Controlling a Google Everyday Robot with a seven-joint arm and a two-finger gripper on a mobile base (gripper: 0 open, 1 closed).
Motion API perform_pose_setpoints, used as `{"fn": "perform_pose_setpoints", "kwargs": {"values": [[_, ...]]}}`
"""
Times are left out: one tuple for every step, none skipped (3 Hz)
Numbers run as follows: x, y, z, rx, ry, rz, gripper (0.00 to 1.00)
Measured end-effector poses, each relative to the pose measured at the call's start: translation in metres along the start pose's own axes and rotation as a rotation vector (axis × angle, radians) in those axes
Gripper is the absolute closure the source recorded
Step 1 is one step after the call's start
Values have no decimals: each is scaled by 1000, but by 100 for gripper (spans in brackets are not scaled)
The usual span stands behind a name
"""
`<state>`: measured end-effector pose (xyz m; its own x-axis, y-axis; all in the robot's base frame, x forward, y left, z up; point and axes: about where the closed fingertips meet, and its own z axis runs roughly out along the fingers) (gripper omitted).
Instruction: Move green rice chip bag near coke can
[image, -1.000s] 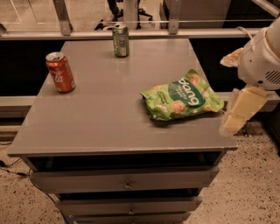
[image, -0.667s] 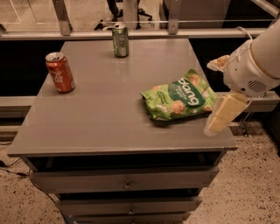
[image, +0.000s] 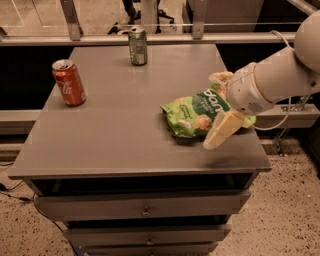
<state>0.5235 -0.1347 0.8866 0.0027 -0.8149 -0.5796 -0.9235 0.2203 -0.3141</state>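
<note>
Gripper (image: 221, 106) spread, straddling 3 o'clock end of your green rice chip bag (image: 192, 114); coke can (image: 69, 83) well apart at 10 o'clock.

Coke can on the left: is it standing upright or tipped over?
Upright: the coke can stands on its base, silver top up. The gripper is away from it, at the green rice chip bag.

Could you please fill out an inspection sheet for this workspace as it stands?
Surface: grey table top over drawers.
Job's things: green rice chip bag lying at the right; coke can upright at far left, well apart.
Clutter: green can upright near the back edge.
Grippers: gripper open, fingers either side of the bag's right end.
Cables: grey cable looped beside the arm.
Surroundings: speckled floor; metal rail behind.
</note>
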Motion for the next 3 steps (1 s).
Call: {"fn": "perform_pose_setpoints", "kwargs": {"values": [[0,-6,25,-8,-31,-17,18],[1,-9,36,-12,-46,-20,40],[-6,-15,37,-12,-61,-43,80]]}}
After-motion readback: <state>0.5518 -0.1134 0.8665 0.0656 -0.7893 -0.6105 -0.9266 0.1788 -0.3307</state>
